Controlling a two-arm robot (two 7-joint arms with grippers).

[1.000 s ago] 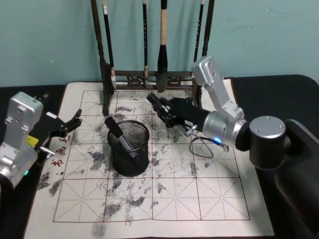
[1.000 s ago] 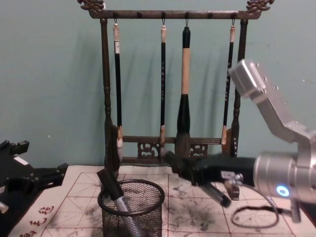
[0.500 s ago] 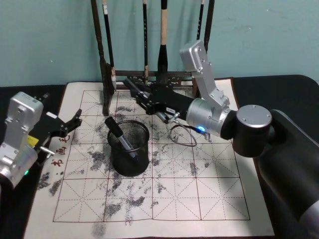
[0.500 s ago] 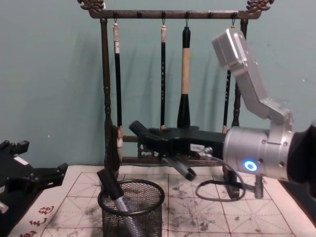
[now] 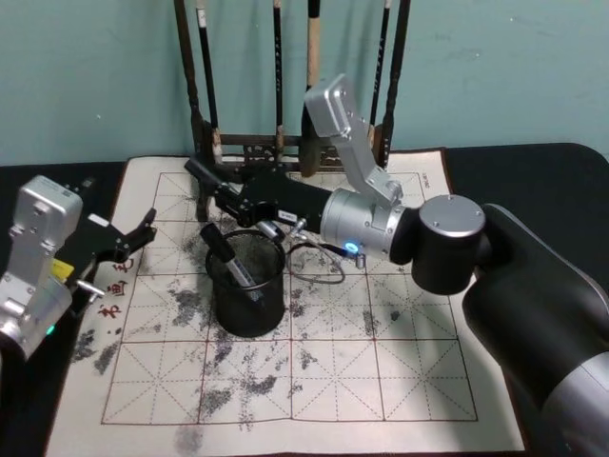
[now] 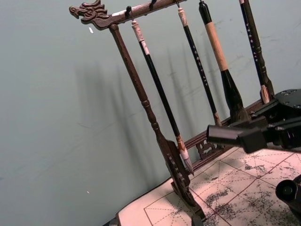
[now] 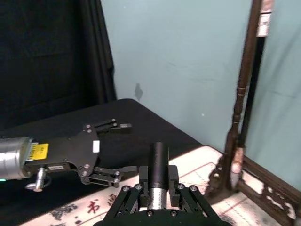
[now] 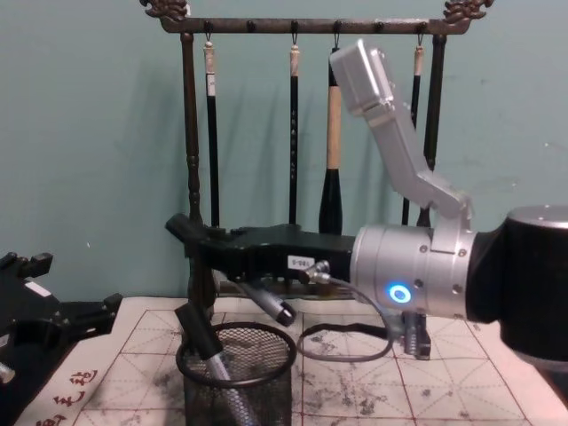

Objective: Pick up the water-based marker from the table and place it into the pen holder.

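The pen holder (image 5: 249, 297) (image 8: 238, 380), a black mesh cup, stands on the mat with one black-capped marker (image 5: 225, 252) (image 8: 202, 341) leaning inside it. My right gripper (image 5: 205, 186) (image 8: 191, 240) reaches leftward just above the cup's rim. It is shut on the water-based marker (image 8: 269, 303) (image 7: 158, 175) (image 5: 274, 228), which tilts down toward the rim's far right side. My left gripper (image 5: 143, 231) (image 7: 110, 149) rests open at the mat's left edge, well apart from the cup.
A tall dark wooden brush rack (image 5: 285, 148) (image 8: 293, 27) (image 6: 141, 94) with several hanging brushes stands right behind the cup. An ink-stained grid mat (image 5: 333, 362) covers the black table. A black cable loop (image 5: 319, 262) hangs under my right wrist.
My right gripper has swept left with the marker, from beside the rack's right post to above the pen holder. The left arm has not moved.
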